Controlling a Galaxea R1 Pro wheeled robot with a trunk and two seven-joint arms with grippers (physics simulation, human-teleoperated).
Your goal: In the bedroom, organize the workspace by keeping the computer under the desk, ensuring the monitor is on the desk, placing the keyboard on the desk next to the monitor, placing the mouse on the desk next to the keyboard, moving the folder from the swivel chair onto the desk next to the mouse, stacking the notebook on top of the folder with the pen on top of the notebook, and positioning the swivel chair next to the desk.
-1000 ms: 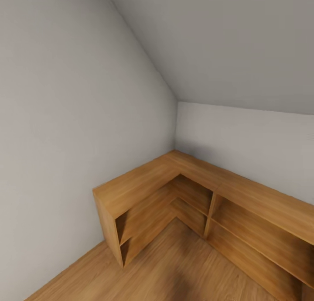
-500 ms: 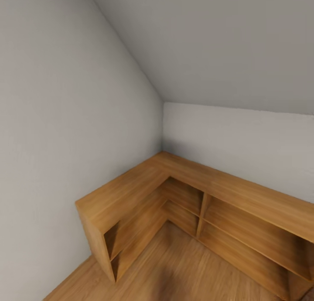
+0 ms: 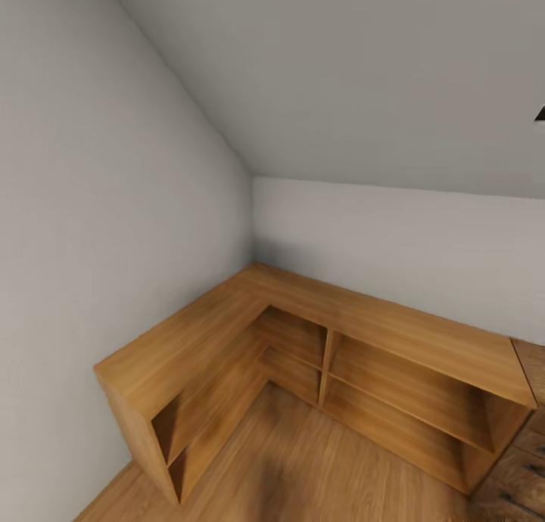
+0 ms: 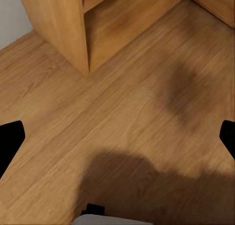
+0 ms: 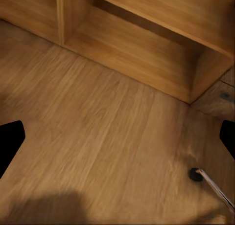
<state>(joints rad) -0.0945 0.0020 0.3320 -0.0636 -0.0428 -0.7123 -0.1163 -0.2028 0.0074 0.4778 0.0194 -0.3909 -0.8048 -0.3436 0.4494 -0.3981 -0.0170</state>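
Your head camera faces an L-shaped wooden shelf unit in the corner. Both grippers hang spread wide over wood floor. A chrome chair leg with caster sits at four o'clock of the right gripper.

Low L-shaped wooden shelf unit blocked the room corner, hard against both grey walls. Its top and open cubbies were bare, room to reach in. Wood floor ahead was open. By my right claw, a chrome chair leg with a black caster stood on the floor.
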